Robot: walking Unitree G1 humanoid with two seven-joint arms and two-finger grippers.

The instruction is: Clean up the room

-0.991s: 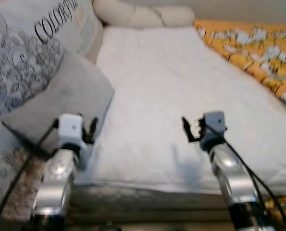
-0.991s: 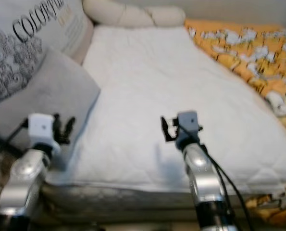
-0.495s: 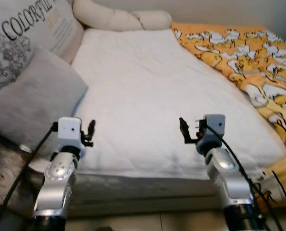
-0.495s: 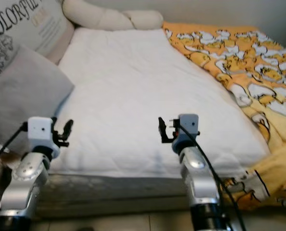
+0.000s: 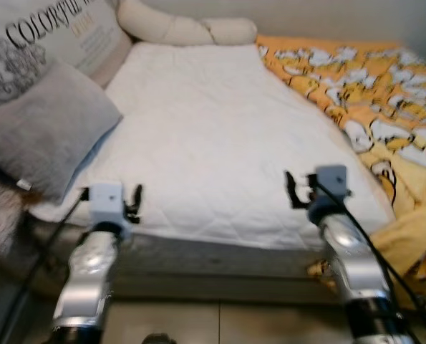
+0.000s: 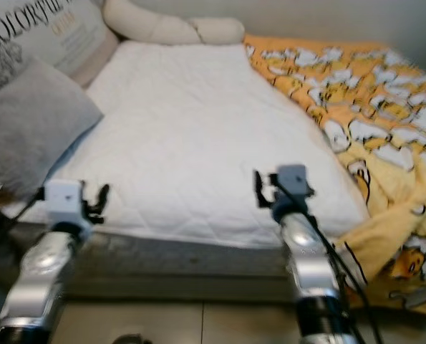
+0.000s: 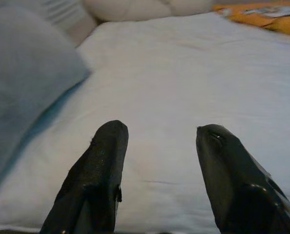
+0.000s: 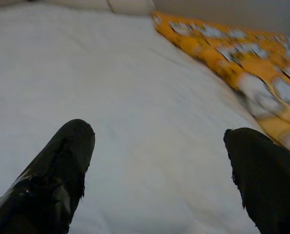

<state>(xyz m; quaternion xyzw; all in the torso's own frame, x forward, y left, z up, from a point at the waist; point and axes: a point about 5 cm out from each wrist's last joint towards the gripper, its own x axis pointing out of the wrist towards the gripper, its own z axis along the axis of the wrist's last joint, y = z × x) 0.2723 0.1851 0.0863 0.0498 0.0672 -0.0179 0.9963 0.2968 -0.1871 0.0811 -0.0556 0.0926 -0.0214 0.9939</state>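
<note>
Bed [image 5: 213, 143] ahead, nothing gripped.
Robot had backed off; left gripper [image 7: 157, 146] and right gripper [image 8: 159, 146] fingers gaped wide, duck blanket [image 5: 384, 115] beyond right fingers.

The large printed cushion with black lettering [image 5: 37, 39] is cut off at the frame's upper left edge. The orange patterned blanket [image 5: 374, 93] is blurred, its print unreadable, and runs past the right edge.

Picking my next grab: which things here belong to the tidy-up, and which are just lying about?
Job:
- duvet, yellow, bunched to the bed's right and spilling off the edge
- grey pillow, overhanging the left edge
- left tool and right tool, both open, empty

Lying about:
- mattress
- cream bolster
- printed cushion
</note>
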